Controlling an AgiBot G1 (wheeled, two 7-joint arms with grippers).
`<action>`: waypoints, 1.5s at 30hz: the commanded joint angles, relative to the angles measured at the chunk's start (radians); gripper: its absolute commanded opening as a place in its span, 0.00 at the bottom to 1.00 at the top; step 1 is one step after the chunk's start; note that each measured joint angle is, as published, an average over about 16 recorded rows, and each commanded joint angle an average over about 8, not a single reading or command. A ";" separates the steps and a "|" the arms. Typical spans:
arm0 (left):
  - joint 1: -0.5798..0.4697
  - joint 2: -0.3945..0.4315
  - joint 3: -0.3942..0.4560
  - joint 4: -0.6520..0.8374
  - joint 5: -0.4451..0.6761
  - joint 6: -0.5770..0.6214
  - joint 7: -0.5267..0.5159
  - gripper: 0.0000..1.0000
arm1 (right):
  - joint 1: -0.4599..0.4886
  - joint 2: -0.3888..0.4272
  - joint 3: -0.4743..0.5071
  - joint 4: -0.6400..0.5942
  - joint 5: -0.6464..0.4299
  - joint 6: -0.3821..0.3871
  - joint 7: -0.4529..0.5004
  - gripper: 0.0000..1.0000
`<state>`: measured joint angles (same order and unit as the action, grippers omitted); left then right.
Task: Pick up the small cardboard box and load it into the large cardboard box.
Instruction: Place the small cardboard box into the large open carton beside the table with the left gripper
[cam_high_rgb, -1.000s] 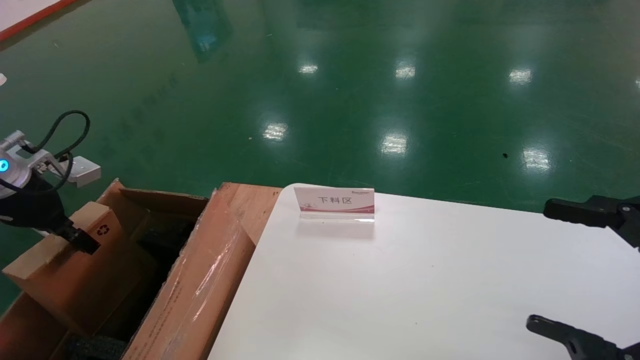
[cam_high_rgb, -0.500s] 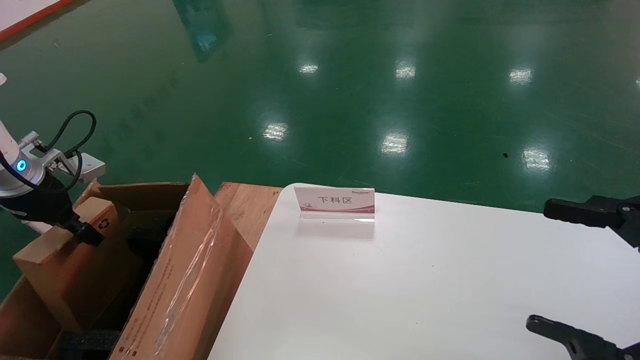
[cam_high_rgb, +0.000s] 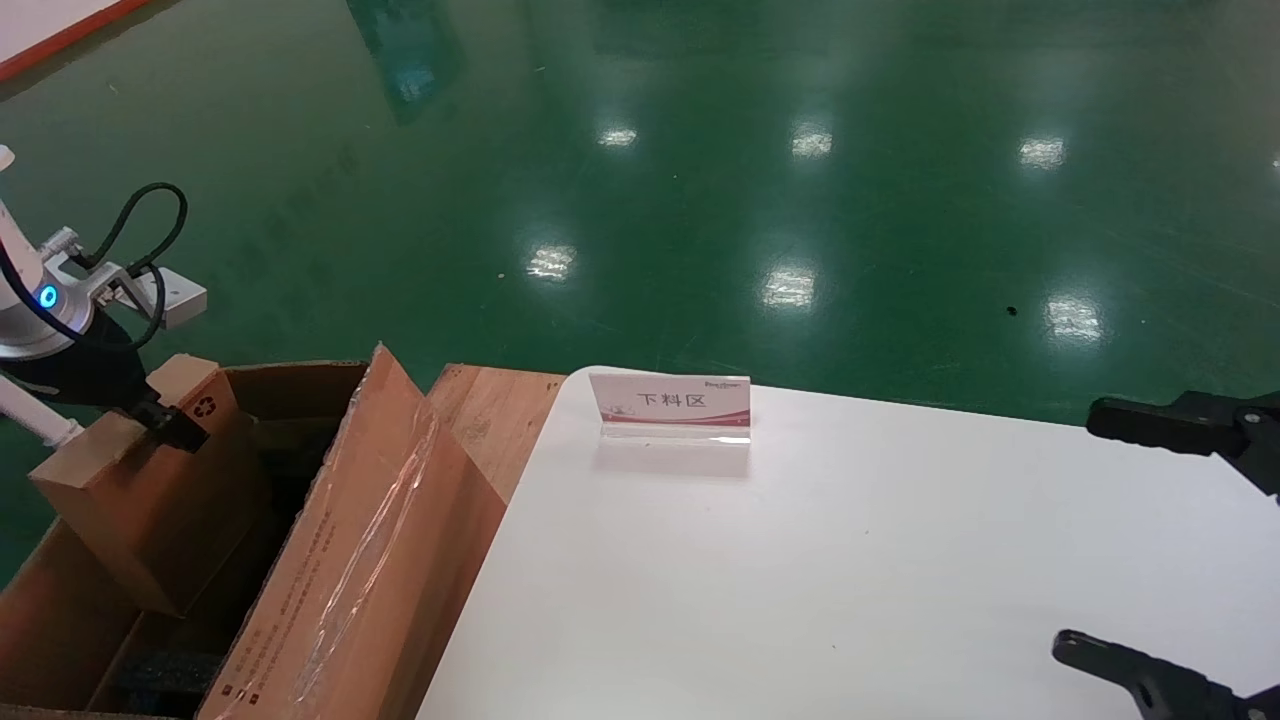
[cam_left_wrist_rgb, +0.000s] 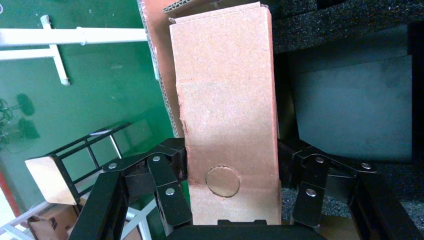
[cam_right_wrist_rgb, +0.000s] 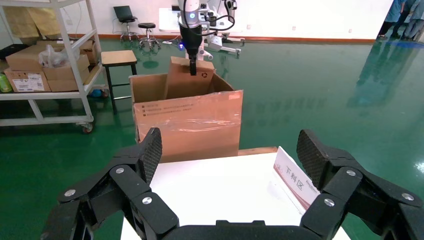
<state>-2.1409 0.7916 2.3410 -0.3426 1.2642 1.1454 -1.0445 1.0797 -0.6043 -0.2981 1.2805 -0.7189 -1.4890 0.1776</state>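
My left gripper (cam_high_rgb: 165, 428) is shut on the small cardboard box (cam_high_rgb: 150, 490), a plain brown box with a black recycling symbol, held on edge and tilted inside the open top of the large cardboard box (cam_high_rgb: 350, 580). In the left wrist view the jaws clamp both sides of the small box (cam_left_wrist_rgb: 227, 115), with black foam lining (cam_left_wrist_rgb: 350, 107) beside it. The right wrist view shows the large carton (cam_right_wrist_rgb: 187, 125) and the small box (cam_right_wrist_rgb: 187, 80) far off. My right gripper (cam_high_rgb: 1150, 540) is open and empty at the table's right edge.
A white table (cam_high_rgb: 850, 580) stands right of the carton, with a small sign stand (cam_high_rgb: 670, 408) near its back edge. A wooden surface (cam_high_rgb: 490, 410) lies between carton and table. Green floor surrounds. A shelf rack with boxes (cam_right_wrist_rgb: 40, 65) and a stool (cam_right_wrist_rgb: 119, 59) stand behind the carton.
My left gripper has lifted the small box slightly and shifted it toward the carton's far left side. The carton's right wall has shifted a little left.
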 joint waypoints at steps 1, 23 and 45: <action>0.003 0.005 -0.002 0.010 -0.003 0.005 0.005 0.00 | 0.000 0.000 0.000 0.000 0.000 0.000 0.000 1.00; 0.051 0.011 -0.007 0.033 -0.021 0.003 -0.012 0.64 | 0.000 0.000 -0.001 0.000 0.001 0.001 -0.001 1.00; 0.047 0.009 -0.005 0.031 -0.015 0.001 -0.009 1.00 | 0.000 0.001 -0.001 0.000 0.001 0.001 -0.001 1.00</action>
<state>-2.0934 0.8010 2.3359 -0.3118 1.2488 1.1459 -1.0539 1.0796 -0.6037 -0.2991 1.2803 -0.7180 -1.4882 0.1771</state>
